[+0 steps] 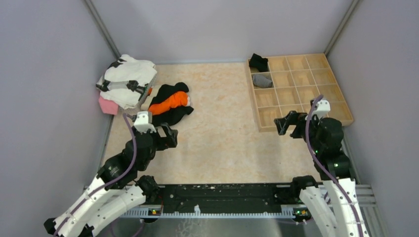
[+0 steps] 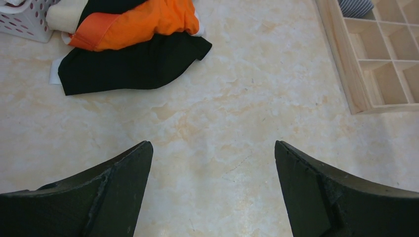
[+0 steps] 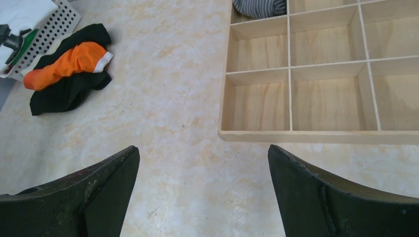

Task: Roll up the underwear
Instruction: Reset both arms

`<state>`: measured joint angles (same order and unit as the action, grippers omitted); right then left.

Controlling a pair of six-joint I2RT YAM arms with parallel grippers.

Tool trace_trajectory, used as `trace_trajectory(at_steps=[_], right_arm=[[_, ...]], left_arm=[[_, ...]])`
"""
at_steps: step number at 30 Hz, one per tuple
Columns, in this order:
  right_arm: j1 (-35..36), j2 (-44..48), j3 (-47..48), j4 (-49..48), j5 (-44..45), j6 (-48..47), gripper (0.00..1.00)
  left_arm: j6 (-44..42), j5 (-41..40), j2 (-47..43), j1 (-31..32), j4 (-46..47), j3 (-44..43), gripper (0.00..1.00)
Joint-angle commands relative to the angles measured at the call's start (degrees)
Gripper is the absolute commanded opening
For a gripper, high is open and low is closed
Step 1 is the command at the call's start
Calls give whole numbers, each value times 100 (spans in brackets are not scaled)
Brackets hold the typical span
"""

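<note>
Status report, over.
Left gripper open, empty. Right gripper open, empty. Black underwear and grey striped underwear in organizer compartments. Orange and black cloths beside basket; nothing in the way.

Looks down past the right tool (image 3: pixel 202 150), spread wide with nothing between, onto a marbled beige counter (image 3: pixel 163 113). Shows a wooden divided tray (image 3: pixel 296 136) far right, with grey striped underwear (image 3: pixel 259 7) in one far compartment. Catches an orange-and-black clothes heap (image 3: pixel 69 69) far left, beside a white perforated basket (image 3: pixel 54 24).

black underwear (image 1: pixel 258 61) bunched in far-left compt, grey striped underwear (image 1: pixel 262 80) compt just nearer
</note>
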<state>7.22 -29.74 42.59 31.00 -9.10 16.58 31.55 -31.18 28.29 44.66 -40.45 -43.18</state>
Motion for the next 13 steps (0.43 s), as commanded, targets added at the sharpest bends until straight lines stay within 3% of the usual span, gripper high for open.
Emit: trace_trajectory(at_steps=[1,6,13], right_arm=[[2,437,-40,-259,-176,-262,99],[7,659,-77,-370,-1025,-431,99],[7,601,-216,-557,-1304,-430,99]], left_arm=[[-25,-113,-402,-19,155,-40,99],[-8,-178,-482,-19,115,-49,99],[-43,-94,-357,-19,131,-67,99]])
